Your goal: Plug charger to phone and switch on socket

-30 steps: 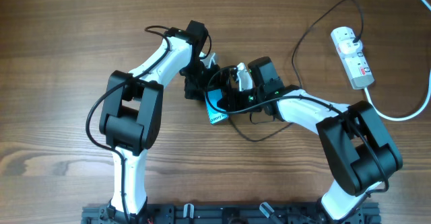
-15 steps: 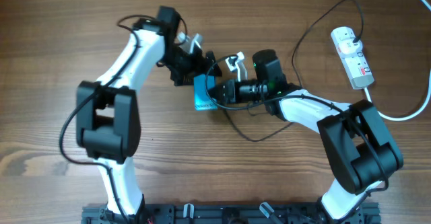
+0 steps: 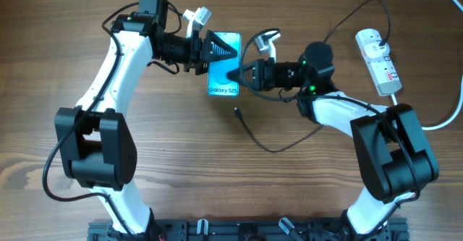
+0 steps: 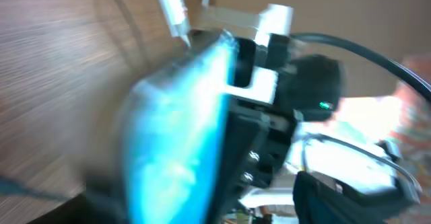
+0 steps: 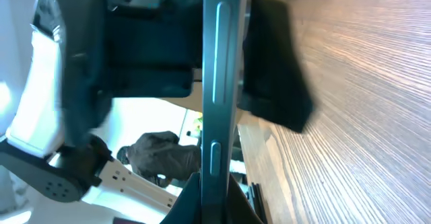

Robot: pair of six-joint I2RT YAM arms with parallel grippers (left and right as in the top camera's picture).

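The phone [image 3: 223, 73] faces up, teal screen showing, held between the two arms at the table's far middle. My right gripper [image 3: 239, 74] is shut on its right edge; the right wrist view shows the phone [image 5: 219, 83] edge-on, pinched between my right gripper [image 5: 217, 196]. My left gripper [image 3: 217, 49] reaches over the phone's upper left part; its wrist view is blurred, filled by the phone [image 4: 175, 130]. The charger [image 3: 271, 147] loops across the table, its plug tip [image 3: 236, 111] lying loose below the phone. The socket [image 3: 377, 61] lies at the far right.
A thick white cord [image 3: 434, 121] runs from the socket to the right edge. The charger's cable arcs up from the white adapter [image 3: 379, 50] on the socket and passes under my right arm. Bare wood lies left and front.
The phone has gone from the table's middle toward the far side and is now held up screen-up. The left arm rose and moved toward the far side and the right arm rose with it.
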